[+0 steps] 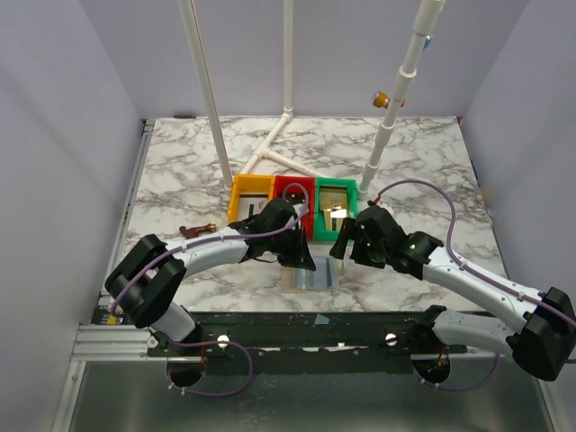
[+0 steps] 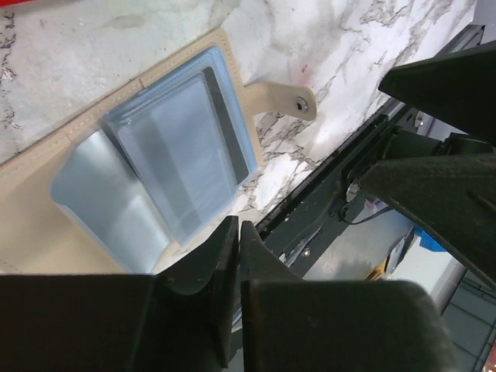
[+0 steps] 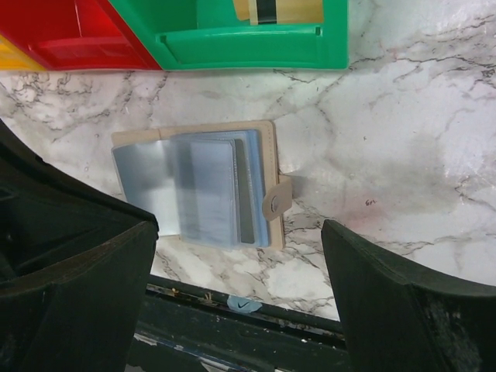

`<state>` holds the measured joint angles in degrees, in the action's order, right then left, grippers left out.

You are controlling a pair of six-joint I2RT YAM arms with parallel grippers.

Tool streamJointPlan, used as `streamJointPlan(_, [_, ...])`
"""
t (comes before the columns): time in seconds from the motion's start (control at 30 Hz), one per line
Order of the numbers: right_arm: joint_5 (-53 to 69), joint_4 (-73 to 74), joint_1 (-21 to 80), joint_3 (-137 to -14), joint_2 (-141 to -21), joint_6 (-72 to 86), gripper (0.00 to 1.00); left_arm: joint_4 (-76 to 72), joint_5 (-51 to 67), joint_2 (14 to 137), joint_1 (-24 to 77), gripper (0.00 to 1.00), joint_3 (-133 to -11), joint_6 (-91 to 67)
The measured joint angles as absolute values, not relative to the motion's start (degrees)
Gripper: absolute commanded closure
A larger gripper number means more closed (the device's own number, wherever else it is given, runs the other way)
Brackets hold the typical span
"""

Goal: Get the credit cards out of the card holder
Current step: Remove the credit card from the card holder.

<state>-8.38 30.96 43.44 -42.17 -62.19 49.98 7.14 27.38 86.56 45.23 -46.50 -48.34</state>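
A marble-patterned table [image 1: 180, 171] fills the scene, with a frame of white pipes [image 1: 209, 90] rising from its far half. The left arm [image 1: 207, 250] and right arm [image 1: 468, 274] curve in from the near edge and meet over the middle.

Three small trays stand side by side, touching: yellow [image 1: 236, 200], red [image 1: 290, 183], green [image 1: 336, 181]. The green one holds a gold-tan card [image 3: 287, 9] with a dark stripe; any print on it is too small to read.

The card holder [image 3: 198, 190] lies open and flat on the marble between the trays and the near edge, just short of the green and red trays. It has a tan stitched cover and a stack of pale blue-silver leaves; whether cards sit inside them cannot be told, and no lettering shows.

The left gripper [image 2: 238, 232] hangs over the holder with its fingers pressed together – nothing can be seen nipped between them. The right gripper [image 3: 239, 225] hovers just to the right of the holder with its fingers spread wide apart, holding nothing.

The holder's tan strap [image 2: 283, 97] sticks out sideways onto the marble, with a metal snap [image 2: 301, 103] at its tip; a small brown object [image 1: 196, 230] lies well to the left – too small to make out. By the table's near edge sits a pale blue sticker [image 3: 244, 304] bearing a dark tick mark.
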Motion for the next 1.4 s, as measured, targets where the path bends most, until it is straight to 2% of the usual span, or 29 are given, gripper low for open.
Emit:
streamJointPlan(0.1, [-7.99, 30.74, 43.44, -41.52, -62.33, 50.17, 0.10, 6.70, 27.20, 87.92, 45.25, 1.00, -46.50, -48.07])
streamJointPlan(1.0, [-11.73, 31.42, 43.46, -40.75, -62.81, 54.13, 0.10, 6.31, 22.74, 100.33, 49.54, 1.00, -52.95, -47.81])
streamJointPlan(1.4, [-11.79, 31.51, 43.83, -40.12, -63.16, 54.15, 0.09, 6.37, 21.19, 100.07, 49.60, 1.00, -52.71, -47.81])
